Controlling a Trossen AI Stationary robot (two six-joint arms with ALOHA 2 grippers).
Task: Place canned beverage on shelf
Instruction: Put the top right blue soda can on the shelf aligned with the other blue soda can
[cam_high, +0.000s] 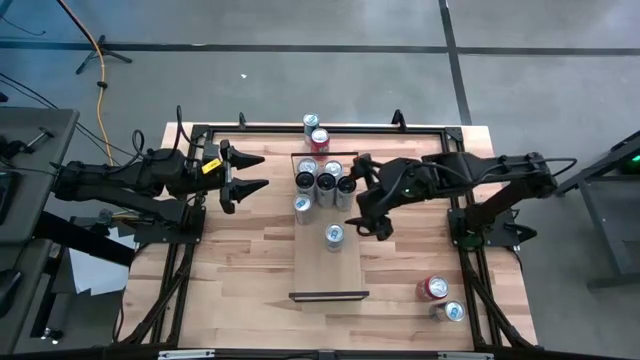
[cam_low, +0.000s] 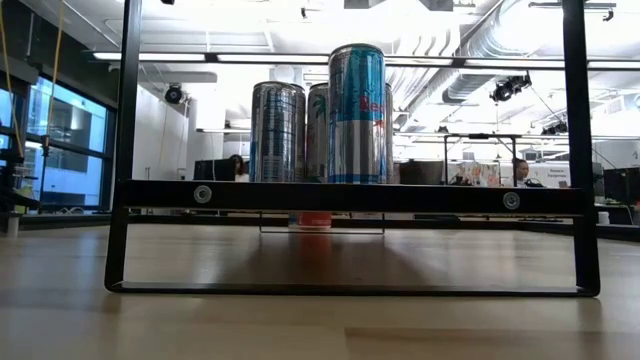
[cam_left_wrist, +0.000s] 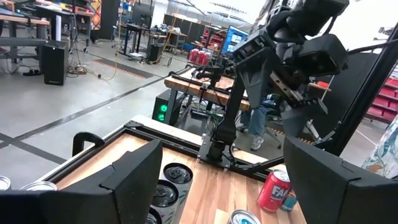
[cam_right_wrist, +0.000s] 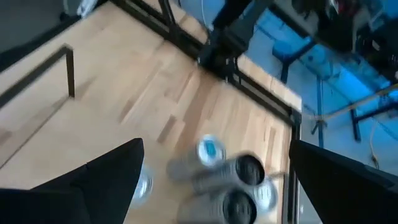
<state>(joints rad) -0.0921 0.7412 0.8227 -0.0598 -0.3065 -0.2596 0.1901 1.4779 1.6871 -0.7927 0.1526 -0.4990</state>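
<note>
The right gripper (cam_high: 372, 224) hangs over the shelf (cam_high: 329, 270), fingers spread wide and empty, a silver can (cam_high: 334, 235) standing just beside it. Six more cans (cam_high: 325, 183) cluster behind. The left gripper (cam_high: 252, 171) waits open.

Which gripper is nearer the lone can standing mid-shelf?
Right. The right gripper hangs open just beside the lone can on the shelf; the left gripper, also open, waits off the shelf's far-left side.

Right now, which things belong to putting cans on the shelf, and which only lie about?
Job: shelf; cans on it; lone can; red can; silver can; right gripper, open.
Lying about: orange cable; left gripper, open, waiting.
</note>
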